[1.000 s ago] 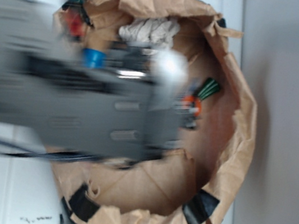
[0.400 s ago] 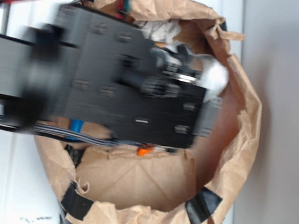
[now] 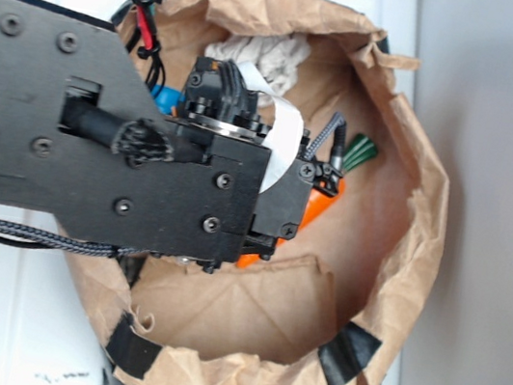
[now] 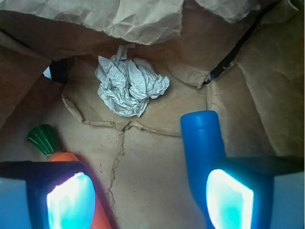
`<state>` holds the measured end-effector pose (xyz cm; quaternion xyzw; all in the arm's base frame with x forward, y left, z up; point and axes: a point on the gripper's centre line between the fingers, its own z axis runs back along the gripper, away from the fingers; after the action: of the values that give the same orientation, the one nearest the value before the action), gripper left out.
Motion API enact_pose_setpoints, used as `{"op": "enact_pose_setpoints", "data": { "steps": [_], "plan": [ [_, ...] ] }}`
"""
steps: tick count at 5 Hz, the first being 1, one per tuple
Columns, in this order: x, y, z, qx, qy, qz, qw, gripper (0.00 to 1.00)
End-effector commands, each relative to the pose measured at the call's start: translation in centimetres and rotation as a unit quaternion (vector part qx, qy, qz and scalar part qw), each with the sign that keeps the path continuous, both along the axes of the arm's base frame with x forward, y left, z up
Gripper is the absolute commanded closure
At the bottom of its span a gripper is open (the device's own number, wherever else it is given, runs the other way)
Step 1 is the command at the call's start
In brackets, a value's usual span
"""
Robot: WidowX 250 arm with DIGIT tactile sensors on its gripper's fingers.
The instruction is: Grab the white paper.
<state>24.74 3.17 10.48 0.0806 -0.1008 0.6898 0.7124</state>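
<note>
The white paper is a crumpled off-white wad lying on the bag floor near the far wall, ahead of my gripper and apart from it. It also shows in the exterior view at the top of the bag, just beyond the arm. My gripper is open and empty over the bare bag floor, with its jaws wide apart. In the exterior view the black arm covers the fingers.
A big brown paper bag with rolled, taped rims surrounds everything. An orange carrot with a green top lies by the left finger, and also shows in the exterior view. A blue bottle-like object lies by the right finger.
The arm has swung across the bag's left half, blurred in both earlier frames, and now looks sharp. The white paper has not moved.
</note>
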Motion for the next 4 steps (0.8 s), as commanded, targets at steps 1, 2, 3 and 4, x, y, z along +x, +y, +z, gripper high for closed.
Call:
{"op": "enact_pose_setpoints", "data": {
  "steps": [1,2,3,4],
  "plan": [
    [2.6,1.4,-1.2,0.025,-0.003,0.029,0.999,0.0],
    [2.3,2.0,-2.0,0.038,-0.002,0.025,0.999,0.0],
    [1.9,3.3,-1.8,0.035,-0.001,0.031,0.999,0.0],
    [1.7,4.3,-1.9,0.049,0.002,0.037,0.998,0.0]
  ]
}}
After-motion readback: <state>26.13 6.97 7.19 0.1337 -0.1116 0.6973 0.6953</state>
